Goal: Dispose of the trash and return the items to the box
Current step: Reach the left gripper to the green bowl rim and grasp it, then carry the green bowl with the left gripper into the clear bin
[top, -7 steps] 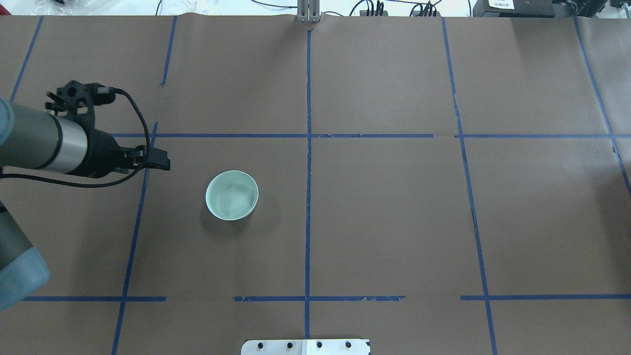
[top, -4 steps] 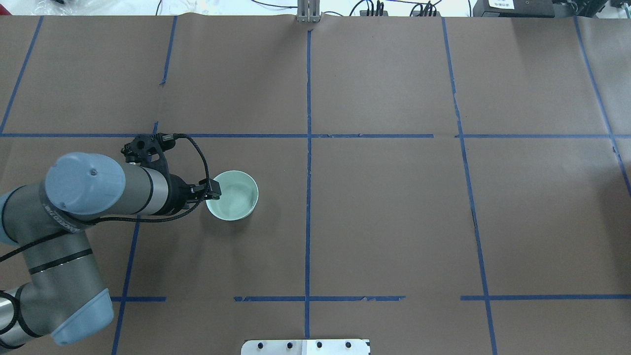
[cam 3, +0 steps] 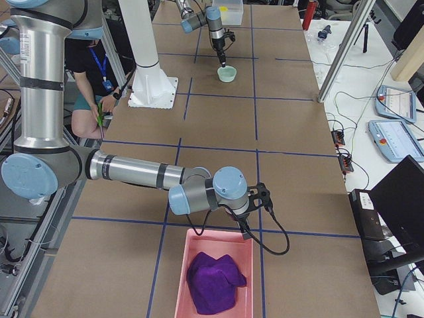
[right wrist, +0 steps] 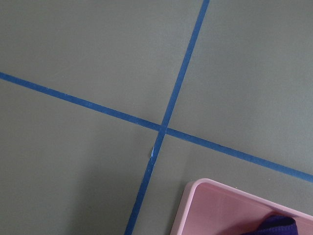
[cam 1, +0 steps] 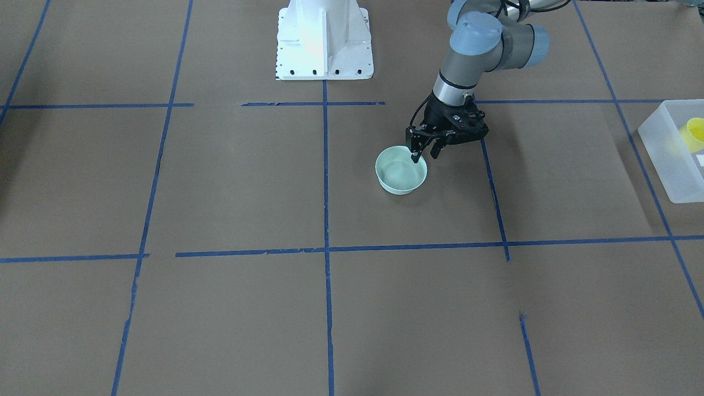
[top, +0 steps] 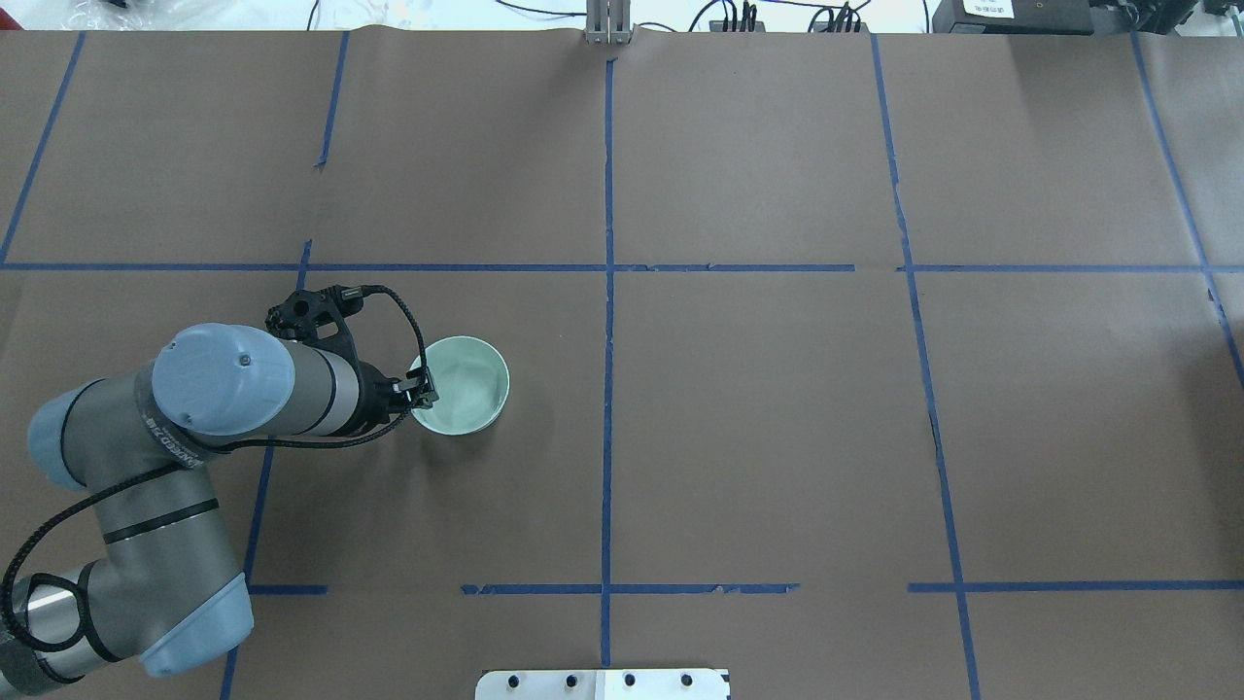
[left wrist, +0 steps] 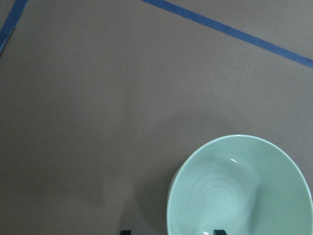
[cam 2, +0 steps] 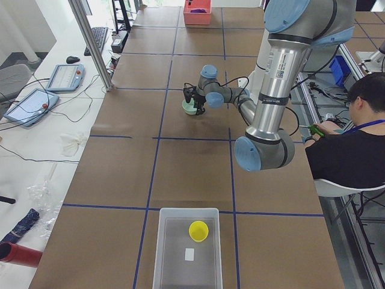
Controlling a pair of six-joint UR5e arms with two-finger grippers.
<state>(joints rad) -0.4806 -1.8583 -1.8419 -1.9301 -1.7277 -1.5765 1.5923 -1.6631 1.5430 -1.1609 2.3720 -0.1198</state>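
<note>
Mint bowl (cam 1: 400, 175) upright on table; near rim wall sits between L gripper (cam 1: 424, 155) fingers, spread apart, one inside, one outside; prob. light, stiff, slick plastic; pinch rim wall square, lift level; R gripper (cam 3: 241, 228) fingers: can't tell.

Brown paper table top (top: 758, 437) spread under and all around the left gripper (cam 1: 424, 157), gridded with blue tape lines (top: 607, 321). Beyond the gripper, past the table's far edge, a white side bench (cam 2: 36, 150) carrying two tablets (cam 2: 63, 77), a keyboard (cam 2: 98, 37) and a mouse (cam 2: 72, 59). Behind the gripper, a white pedestal base (cam 1: 324, 38) and a seated operator (cam 2: 352, 150) in black. Lit evenly and brightly.
</note>
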